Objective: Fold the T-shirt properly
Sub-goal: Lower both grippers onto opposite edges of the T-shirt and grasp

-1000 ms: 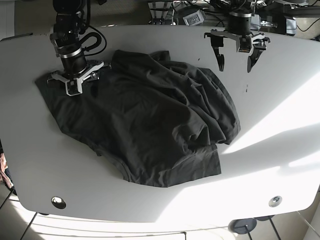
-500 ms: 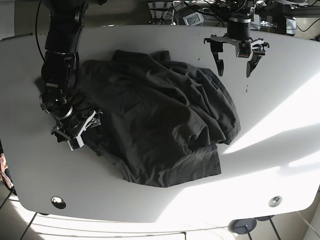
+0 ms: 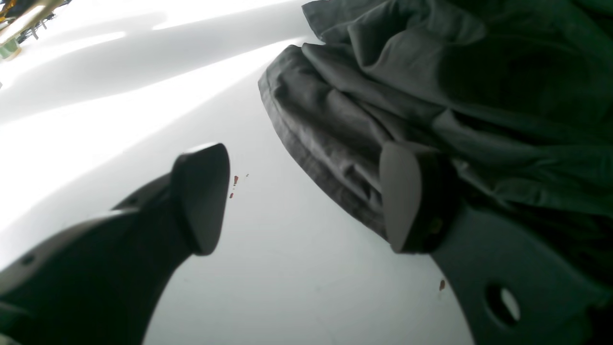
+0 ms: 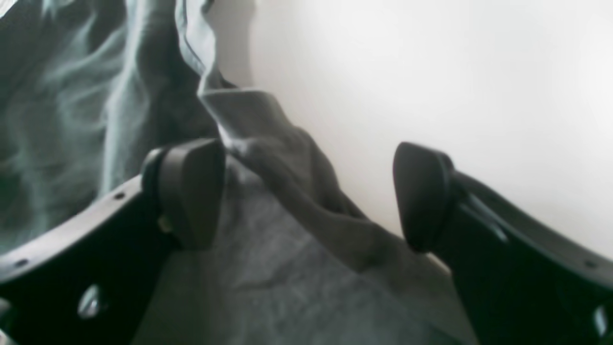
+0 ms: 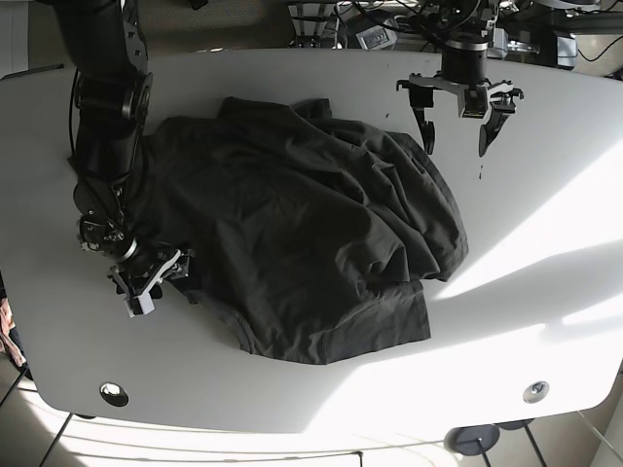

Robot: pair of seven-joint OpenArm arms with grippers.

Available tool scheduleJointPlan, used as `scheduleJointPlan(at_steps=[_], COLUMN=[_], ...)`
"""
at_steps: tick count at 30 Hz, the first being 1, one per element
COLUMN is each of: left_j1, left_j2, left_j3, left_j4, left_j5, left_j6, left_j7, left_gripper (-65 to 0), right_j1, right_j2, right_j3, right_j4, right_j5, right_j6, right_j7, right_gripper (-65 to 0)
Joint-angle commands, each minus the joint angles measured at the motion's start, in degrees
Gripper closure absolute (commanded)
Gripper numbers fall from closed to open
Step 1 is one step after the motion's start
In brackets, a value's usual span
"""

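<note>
A dark crumpled T-shirt (image 5: pixel 311 224) lies spread over the middle of the white table (image 5: pixel 545 195). My right gripper (image 5: pixel 154 275) is low at the shirt's front-left edge. In the right wrist view it is open (image 4: pixel 306 196), with a raised fold of the shirt's edge (image 4: pixel 287 191) between its fingers. My left gripper (image 5: pixel 456 136) hangs open above the table just past the shirt's back-right edge. In the left wrist view (image 3: pixel 301 201) one finger (image 3: pixel 402 196) is over the shirt's hem (image 3: pixel 325 143) and the other over bare table. It holds nothing.
Cables and equipment (image 5: pixel 375 29) crowd the back edge of the table. Two round grommets (image 5: pixel 114 394) (image 5: pixel 535 391) sit near the front corners. Bright sunlight falls across the right side. Small red specks (image 3: pixel 234 181) mark the table by the left gripper.
My right arm has swung from the shirt's back-left corner down along its left edge to the front-left. The left gripper has barely moved. The shirt has not visibly moved.
</note>
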Motion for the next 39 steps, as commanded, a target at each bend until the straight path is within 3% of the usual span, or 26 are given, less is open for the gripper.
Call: scheduleJointPlan(at_steps=[1,7,8,10,13,15,16,20,23,26,33,36,39], left_j1=[-0.16,-0.25,-0.25,-0.16,-0.16,-0.08,-0.08,-0.52,-2.27,-2.45,-2.45,-5.09,-7.64], left_j2=[-0.16,-1.57,-1.57,-1.57,-1.48,-1.57,-1.66,-3.33,-3.33,-3.77,-4.12,-5.61,-6.40], left_j3=[-0.21,-0.21,-0.21,-0.21,-0.21,-0.21,-0.29,-2.05,-4.07,-4.43,-4.16,-1.44,2.96], left_j4=[0.97,0.97,0.97,0.97,0.97,0.97,0.97,1.06,1.15,1.15,-0.26,-2.54,-6.32], left_j5=[0.16,-0.10,-0.10,-0.19,-0.28,-2.39,-4.32,-11.70,-14.52,-14.52,-14.43,-13.99,-8.80], left_j6=[0.20,0.20,0.20,0.20,0.20,0.20,0.20,0.20,0.20,-0.24,-13.95,-14.30,-14.30], left_j7=[-1.68,-1.68,-1.68,-1.59,-1.59,-1.59,-1.59,5.88,9.22,14.94,17.22,17.31,17.31], left_gripper=[-46.0,-46.0,-46.3,-46.3,-46.3,-46.4,-46.4,-46.4,-46.4,-46.4,-46.0,-46.0,-46.0], right_j1=[1.94,1.58,1.58,1.58,1.58,1.58,1.58,0.35,-2.81,-6.42,-13.01,-13.36,-13.45], right_j2=[0.56,-0.85,-0.85,-0.85,-0.85,-0.85,-0.85,-0.76,-0.68,-0.68,-0.85,-0.85,-0.85], right_j3=[0.14,0.14,0.14,0.14,0.14,0.14,0.14,0.14,0.14,0.32,0.41,0.41,0.58], right_j4=[-0.15,-0.24,-0.24,-0.33,-0.33,-0.33,-0.33,0.99,8.29,18.31,37.56,41.61,44.69], right_j5=[0.89,0.81,0.81,0.81,0.81,0.72,0.72,0.72,0.72,0.89,1.07,1.42,1.42], right_j6=[0.40,0.40,0.13,-0.13,-0.13,-0.13,-0.13,-0.04,-0.13,-0.04,0.22,0.31,0.31], right_j7=[1.95,2.03,2.03,2.03,2.03,2.03,2.03,1.95,1.07,-3.77,-11.24,-13.53,-15.37], right_gripper=[-52.5,-52.3,-49.8,-40.3,-18.7,-4.6,-1.1,-1.9,-1.9,-1.9,-1.9,-1.9,-1.9])
